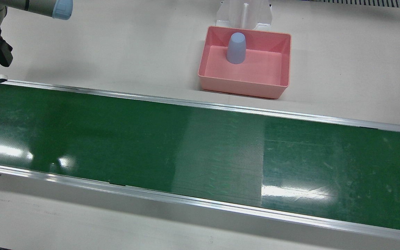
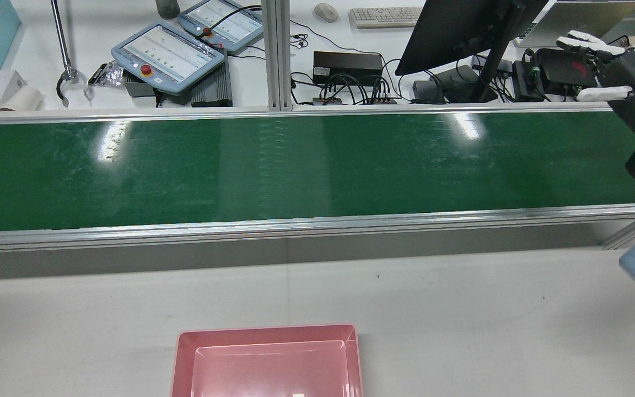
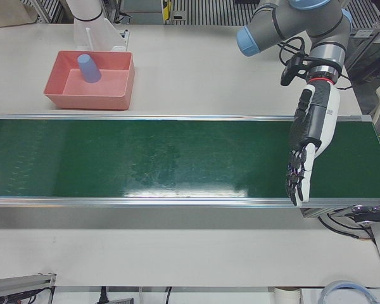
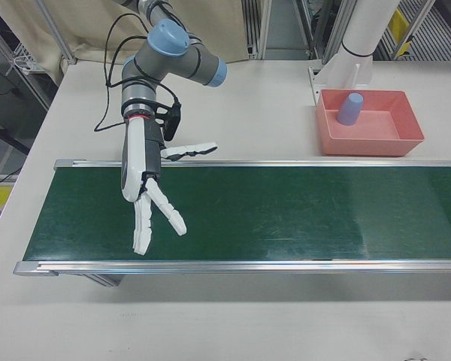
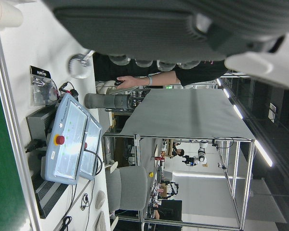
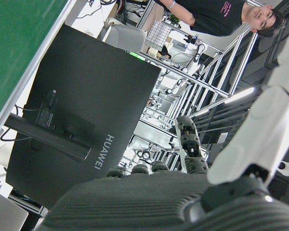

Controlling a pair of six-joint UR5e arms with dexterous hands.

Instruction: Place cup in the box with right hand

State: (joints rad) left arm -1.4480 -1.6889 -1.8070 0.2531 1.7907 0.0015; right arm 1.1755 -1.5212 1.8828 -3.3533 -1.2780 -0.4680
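Green conveyor belt (image 1: 200, 149), framed by aluminium rails, spans the station and carries nothing. Beyond its far rail, the pink rectangular plastic box (image 1: 278, 64) sits on the white table (image 1: 116, 52). The pale blue plastic cup (image 1: 236, 48) stands inverted inside the box, near the back wall. The right hand (image 4: 152, 192) hangs over one belt end, fingers spread, empty. The left hand (image 3: 307, 149) hangs over the opposite end, fingers extended, empty.

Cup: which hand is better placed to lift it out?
Probably right: left hand and right hand hang open over the belt's ends, far from the box; only the right arm shows in front view.
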